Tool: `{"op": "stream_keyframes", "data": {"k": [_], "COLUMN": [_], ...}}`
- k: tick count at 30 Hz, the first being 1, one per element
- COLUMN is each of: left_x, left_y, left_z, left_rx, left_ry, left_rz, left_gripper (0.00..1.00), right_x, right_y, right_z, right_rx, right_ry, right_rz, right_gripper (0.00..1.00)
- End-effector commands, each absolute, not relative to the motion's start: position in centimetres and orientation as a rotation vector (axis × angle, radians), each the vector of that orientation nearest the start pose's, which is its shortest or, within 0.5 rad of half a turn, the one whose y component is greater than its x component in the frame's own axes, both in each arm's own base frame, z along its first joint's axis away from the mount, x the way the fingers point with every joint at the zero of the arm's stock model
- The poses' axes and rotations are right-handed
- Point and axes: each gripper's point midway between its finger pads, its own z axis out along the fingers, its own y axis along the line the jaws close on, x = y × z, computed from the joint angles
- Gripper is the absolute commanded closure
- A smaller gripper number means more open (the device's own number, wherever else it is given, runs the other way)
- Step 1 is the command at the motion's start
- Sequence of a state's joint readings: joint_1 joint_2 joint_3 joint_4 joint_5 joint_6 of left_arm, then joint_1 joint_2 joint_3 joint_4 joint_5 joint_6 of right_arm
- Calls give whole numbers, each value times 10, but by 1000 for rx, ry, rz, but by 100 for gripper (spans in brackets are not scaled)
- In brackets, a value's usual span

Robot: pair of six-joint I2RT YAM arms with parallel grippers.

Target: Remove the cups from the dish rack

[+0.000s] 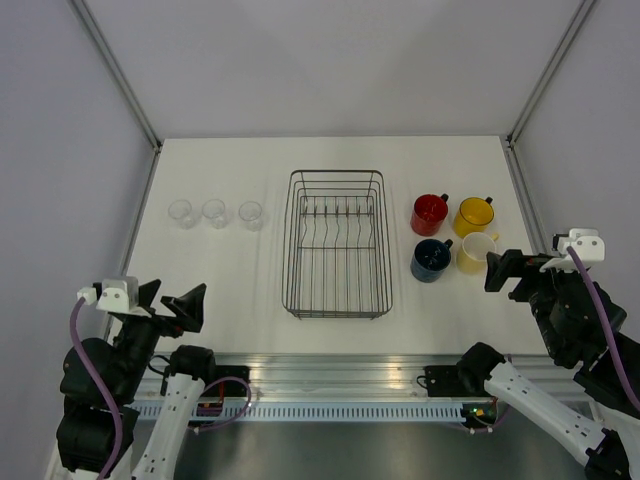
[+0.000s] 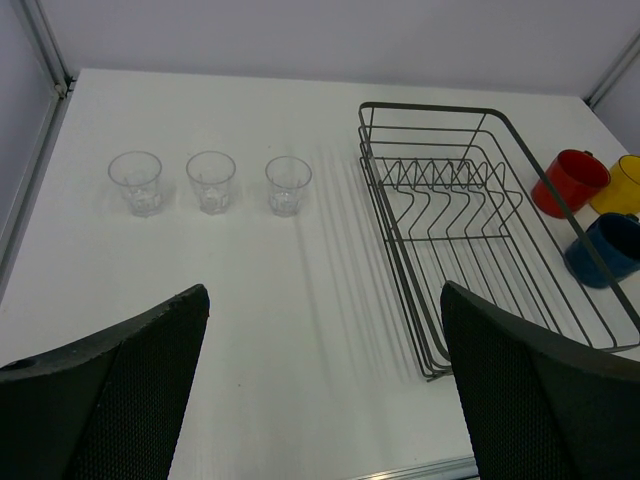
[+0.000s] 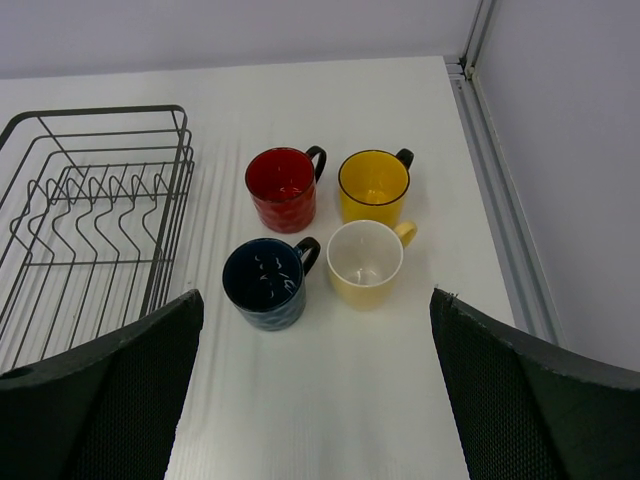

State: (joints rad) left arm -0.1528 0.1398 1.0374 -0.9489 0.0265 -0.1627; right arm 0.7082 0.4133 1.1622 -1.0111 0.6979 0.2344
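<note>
The dark grey wire dish rack point(image 1: 335, 245) stands mid-table with nothing in it; it also shows in the left wrist view point(image 2: 470, 215) and the right wrist view point(image 3: 90, 210). Right of it stand the red mug point(image 1: 429, 213), yellow mug point(image 1: 473, 215), dark blue mug point(image 1: 430, 260) and pale cream mug point(image 1: 476, 252), all upright. Three clear tumblers point(image 1: 215, 213) stand in a row left of the rack. My left gripper point(image 1: 172, 305) is open and empty at the near left. My right gripper point(image 1: 507, 272) is open and empty, just near-right of the cream mug point(image 3: 365, 262).
Metal frame posts run along the table's left edge point(image 1: 140, 215) and right edge point(image 1: 525, 200). An aluminium rail point(image 1: 340, 370) runs along the near edge, by the arm bases. White table surface point(image 1: 240, 300) lies between the rack and the tumblers.
</note>
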Motion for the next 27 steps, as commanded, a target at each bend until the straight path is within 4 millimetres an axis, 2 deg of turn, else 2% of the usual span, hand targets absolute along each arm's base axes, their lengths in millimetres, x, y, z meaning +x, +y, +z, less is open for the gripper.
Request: {"op": "stream_keyframes", "data": {"k": [1,27], "left_x": [106,107], "left_y": [-29,-30], "left_z": [324,325], "left_rx": [-17,-10], "left_ry": [1631,1631], "left_rz": [-293,-295], "left_gripper": [0,0], "right_x": [154,164], "right_y": [-16,-2], "right_z": [339,332], "right_rx": [75,38], "right_ry": [1755,1757], "right_rz": [-13,9], "right_gripper": [2,2]}}
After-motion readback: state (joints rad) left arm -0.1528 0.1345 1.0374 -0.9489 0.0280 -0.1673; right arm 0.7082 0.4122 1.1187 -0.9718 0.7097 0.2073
